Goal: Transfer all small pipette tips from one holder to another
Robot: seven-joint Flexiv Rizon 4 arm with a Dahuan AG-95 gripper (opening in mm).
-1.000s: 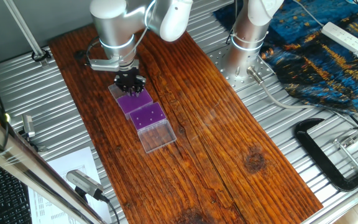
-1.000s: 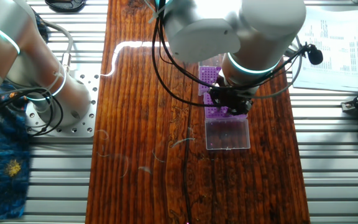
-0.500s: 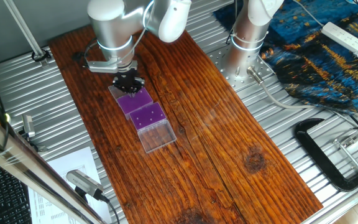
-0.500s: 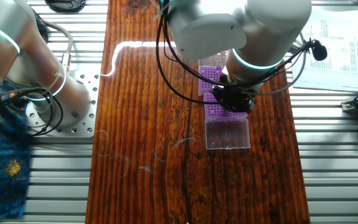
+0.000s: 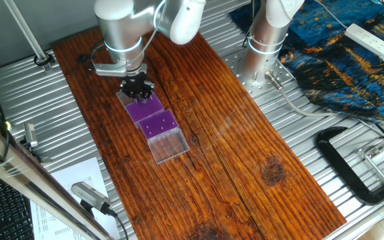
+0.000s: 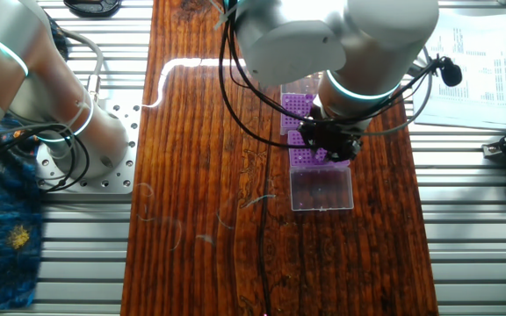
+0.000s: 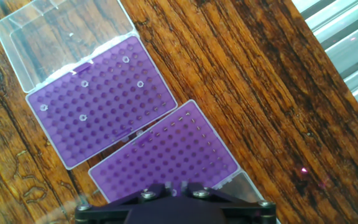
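Five small pipette tips [image 7: 84, 83] sit as white rings in the upper purple rack [image 7: 98, 102], beside its clear open lid [image 7: 61, 37]. Just below lies the second purple rack [image 7: 166, 152], gripper [image 5: 139, 89] hovering over it on the table [image 5: 245, 147]; can't tell its jaw state.

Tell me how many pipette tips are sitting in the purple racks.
At least 6, one in the lower rack and five in the upper rack: at and. The claw may hide others.

Arm bent low over the table [image 5: 245, 153], gripper [image 5: 138, 87] pointing straight down, jaws' gap not visible.
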